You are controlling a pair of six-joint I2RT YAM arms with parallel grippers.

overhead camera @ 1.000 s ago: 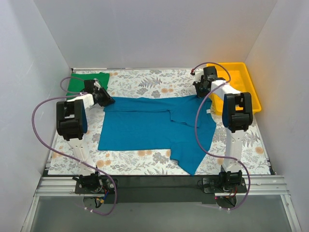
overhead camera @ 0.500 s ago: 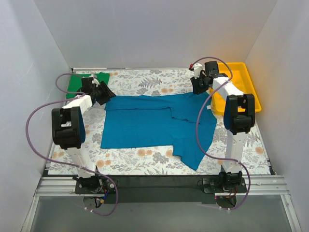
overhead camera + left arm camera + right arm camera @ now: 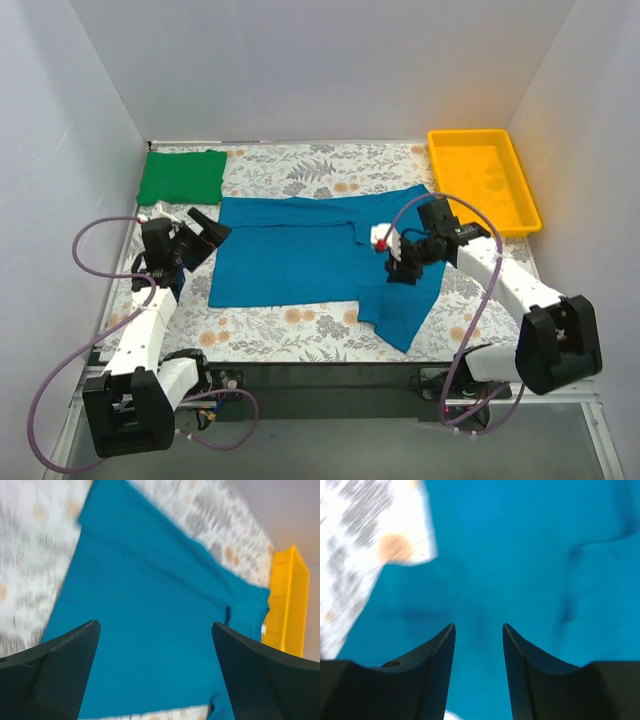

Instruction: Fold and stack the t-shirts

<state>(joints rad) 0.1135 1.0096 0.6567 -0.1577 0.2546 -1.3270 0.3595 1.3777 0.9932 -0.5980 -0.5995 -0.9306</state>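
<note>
Teal shirt (image 3: 300,255) is lying spread out mid-counter (image 3: 300,170) on the floral cover, mostly flat. One layer is doubled over on its right part, and a flap is trailing toward the near edge on the right. Green shirt (image 3: 181,177) is sitting folded into a neat rectangle in the far left corner, almost touching the teal one. Yellow tray (image 3: 482,180) is sitting at the far right corner, its near end close to the teal shirt's right edge, can't tell if they're touching. Left claw (image 3: 208,240) is hovering just beside the teal shirt's left edge, well above the counter. It's released: in the left wrist view the fingers (image 3: 65,665) are standing wide apart with nothing between them, just teal fabric below and the tray at the far right of that view. Right claw (image 3: 397,272) is hanging over the right part of the teal shirt, near the doubled-over layer. It's also released: in the right wrist view the fingers (image 3: 437,670) are showing a clear but narrower gap, gripping nothing. Blurred teal cloth is filling most of that view, with a patch of floral cover at upper left. Can't tell whether the right fingertips are touching the fabric.
</note>
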